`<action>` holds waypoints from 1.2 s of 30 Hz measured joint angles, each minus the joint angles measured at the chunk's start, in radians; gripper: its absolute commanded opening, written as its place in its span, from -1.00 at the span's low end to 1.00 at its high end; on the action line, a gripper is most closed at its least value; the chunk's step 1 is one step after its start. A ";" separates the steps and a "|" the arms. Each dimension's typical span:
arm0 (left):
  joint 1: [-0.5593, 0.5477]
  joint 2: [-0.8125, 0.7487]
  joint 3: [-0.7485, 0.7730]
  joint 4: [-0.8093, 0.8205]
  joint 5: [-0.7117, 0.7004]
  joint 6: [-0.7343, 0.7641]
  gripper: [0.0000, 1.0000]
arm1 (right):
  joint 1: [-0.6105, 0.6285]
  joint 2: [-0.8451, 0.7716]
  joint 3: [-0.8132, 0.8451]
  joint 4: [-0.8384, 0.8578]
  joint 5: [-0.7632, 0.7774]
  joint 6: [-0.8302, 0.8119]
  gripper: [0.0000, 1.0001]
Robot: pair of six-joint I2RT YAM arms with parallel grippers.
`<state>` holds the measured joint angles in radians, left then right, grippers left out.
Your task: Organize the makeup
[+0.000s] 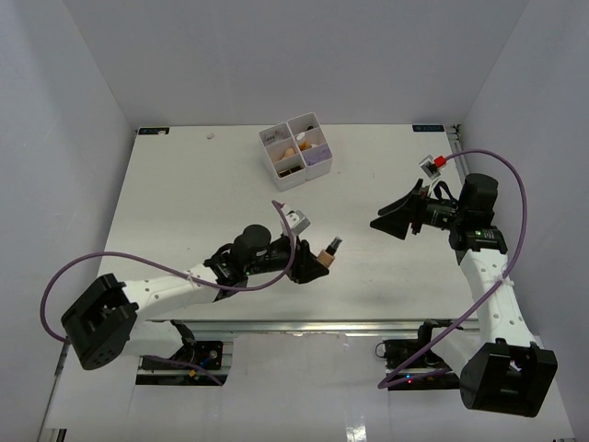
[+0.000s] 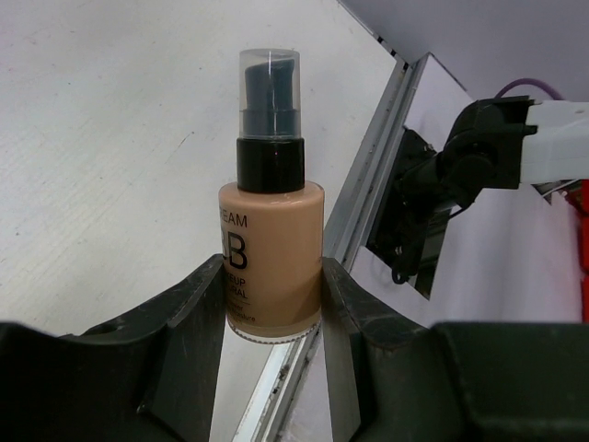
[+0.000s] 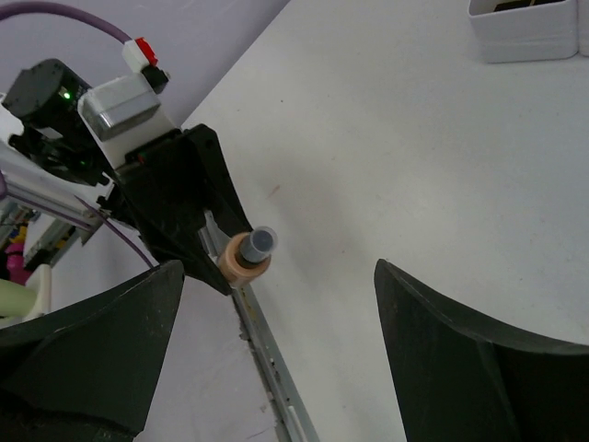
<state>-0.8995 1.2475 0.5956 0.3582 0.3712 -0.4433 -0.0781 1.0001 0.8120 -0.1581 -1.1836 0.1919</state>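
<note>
My left gripper (image 1: 311,265) is shut on the tan bottle with dark cap (image 1: 326,253) and holds it above the table near the front edge. In the left wrist view the bottle (image 2: 272,258) sits between my two fingers (image 2: 198,313), cap pointing away. It also shows in the right wrist view (image 3: 247,255), cap toward that camera. My right gripper (image 1: 391,224) is open and empty, to the right of the bottle and pointing at it. Other makeup, beige sponges among it, lies in the white divided box (image 1: 294,149) at the back.
The box's corner shows in the right wrist view (image 3: 525,37). A metal rail (image 1: 304,325) runs along the table's front edge. White walls stand at the left, back and right.
</note>
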 measured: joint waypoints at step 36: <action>-0.091 0.382 0.359 0.147 -0.085 0.082 -0.91 | 0.072 0.086 -0.089 0.072 0.111 0.163 0.27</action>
<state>-0.9910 1.6291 0.9542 0.5053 0.2860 -0.3614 -0.0059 1.0860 0.7227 -0.0866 -1.0724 0.3545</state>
